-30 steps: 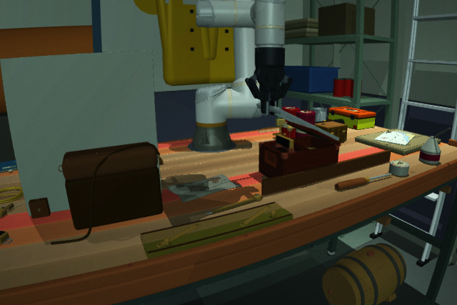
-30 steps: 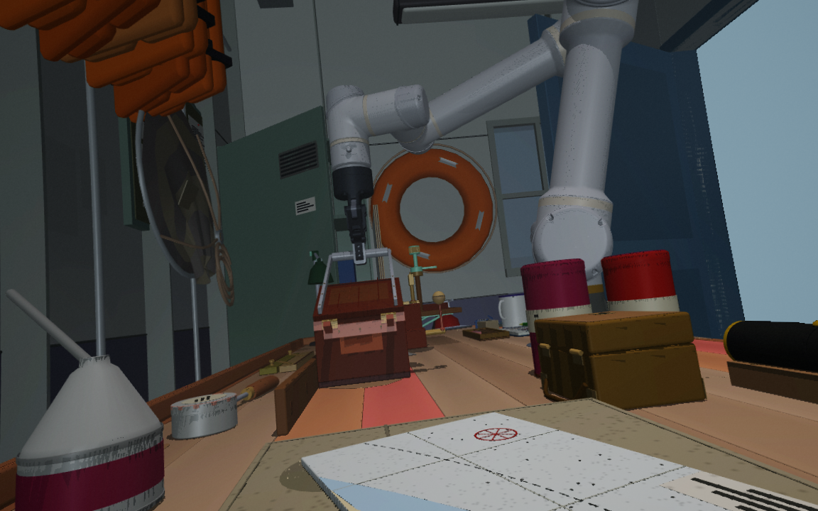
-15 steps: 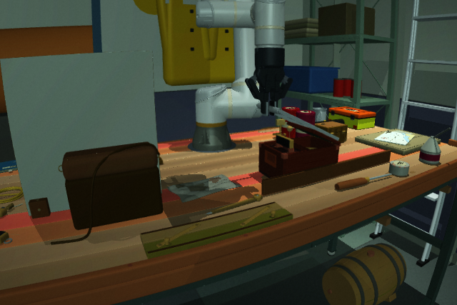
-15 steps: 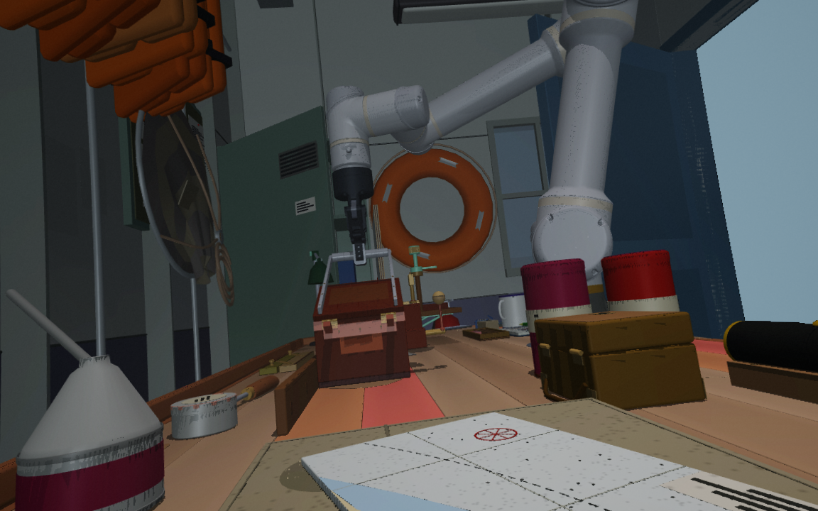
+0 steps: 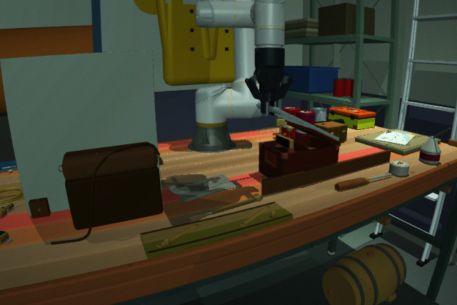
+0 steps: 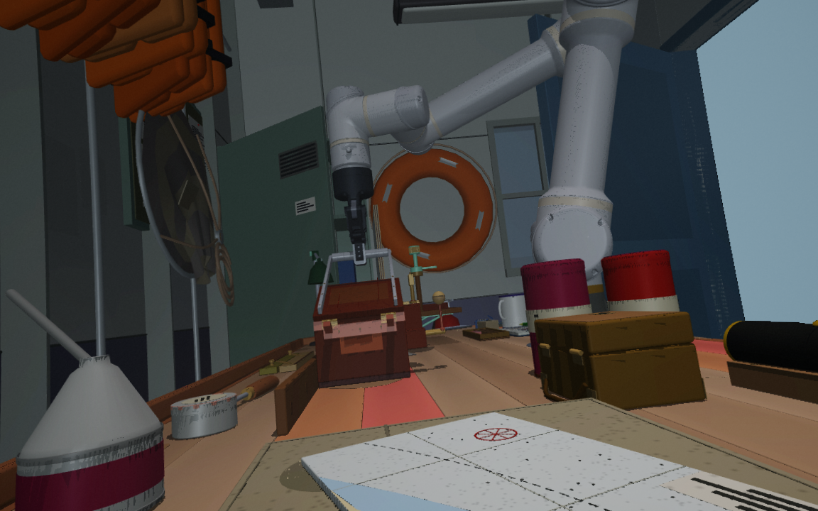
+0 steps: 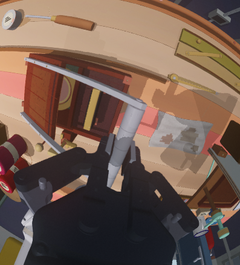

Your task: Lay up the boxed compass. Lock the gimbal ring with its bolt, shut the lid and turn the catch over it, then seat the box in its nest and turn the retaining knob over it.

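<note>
My gripper [image 5: 268, 109] [image 6: 359, 253] [image 7: 120, 152] points down above the near end of the compass box [image 5: 298, 156] [image 6: 361, 340] [image 7: 75, 99]. The dark red box sits mid-bench. Its lid [image 5: 313, 133] [image 6: 356, 293] is tilted partway down over the body. A grey U-shaped bail handle [image 5: 295, 121] [image 6: 361, 257] [image 7: 87, 80] runs from the lid's sides to a cross bar. The brass gimbal ring [image 7: 64, 92] shows inside the box. A brass bar [image 7: 91, 109] lies across the box's interior. My gripper is closed on the grey cross bar [image 7: 128, 130] of the handle.
Behind the box stand the arm's base [image 5: 212, 124], red canisters [image 5: 298, 113] and a shelf rack [image 5: 339, 36]. A brown small chest [image 6: 615, 356] sits to one side. A dark wooden batten [image 5: 325, 172], a chisel [image 5: 360, 182], a tape tin [image 5: 398, 168] and a brown bag [image 5: 110, 183] line the front.
</note>
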